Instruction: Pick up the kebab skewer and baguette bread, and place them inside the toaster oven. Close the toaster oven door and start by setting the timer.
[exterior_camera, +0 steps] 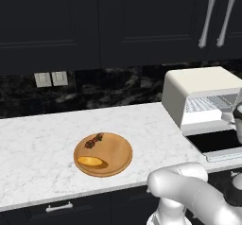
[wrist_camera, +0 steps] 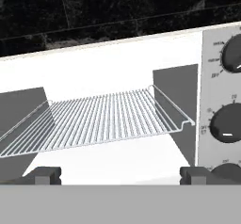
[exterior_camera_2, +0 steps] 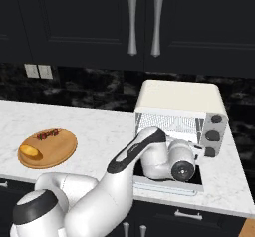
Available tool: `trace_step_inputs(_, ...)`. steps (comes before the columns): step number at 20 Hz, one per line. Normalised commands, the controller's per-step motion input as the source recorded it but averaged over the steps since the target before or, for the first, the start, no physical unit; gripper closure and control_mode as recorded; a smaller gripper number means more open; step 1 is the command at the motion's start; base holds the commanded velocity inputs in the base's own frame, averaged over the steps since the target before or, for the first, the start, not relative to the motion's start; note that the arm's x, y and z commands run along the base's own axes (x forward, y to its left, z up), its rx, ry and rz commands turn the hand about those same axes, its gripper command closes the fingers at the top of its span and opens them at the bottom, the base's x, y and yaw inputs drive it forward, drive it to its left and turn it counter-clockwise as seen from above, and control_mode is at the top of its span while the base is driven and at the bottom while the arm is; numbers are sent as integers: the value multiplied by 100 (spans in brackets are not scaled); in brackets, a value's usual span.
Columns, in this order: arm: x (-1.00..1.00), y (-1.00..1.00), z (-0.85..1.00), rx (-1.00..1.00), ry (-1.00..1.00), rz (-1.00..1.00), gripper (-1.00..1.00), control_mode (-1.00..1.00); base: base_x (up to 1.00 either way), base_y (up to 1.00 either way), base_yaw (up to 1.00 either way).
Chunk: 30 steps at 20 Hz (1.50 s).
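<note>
Cream toaster oven (wrist_camera: 117,72) faces the released end effector (wrist_camera: 120,175) (door (exterior_camera: 213,141) down).

Round wooden board (exterior_camera: 111,160) on the white marble counter (exterior_camera: 38,139).
Far behind, two wall outlets (exterior_camera: 51,79) and dark cabinets with silver handles (exterior_camera_2: 144,22).

The white marble counter (exterior_camera: 38,143) carries a round wooden board (exterior_camera: 116,160) and the toaster oven (exterior_camera: 198,84), well apart.
</note>
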Motion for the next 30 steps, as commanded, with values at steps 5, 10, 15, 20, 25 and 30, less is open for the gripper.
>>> trace_step_inputs(5, 0, 3, 0, -22, -19, 0, -100, -100, 0, 0, 0)
trace_step_inputs(10, 16, 18, 10, -8, 7, 1, -100, -100, 0, 0, 0)
trace_step_inputs(15, 41, 15, 0, 0, 7, 19, -100, -100, 0, 0, 0)
trace_step_inputs(20, 32, 5, 0, 0, 0, 2, -100, -100, 0, 0, 0)
trace_step_inputs(25, 27, 1, 0, 0, 0, 0, -100, -100, 0, 0, 0)
trace_step_inputs(30, 23, 0, 0, 0, 0, 0, -100, -100, 0, 0, 0)
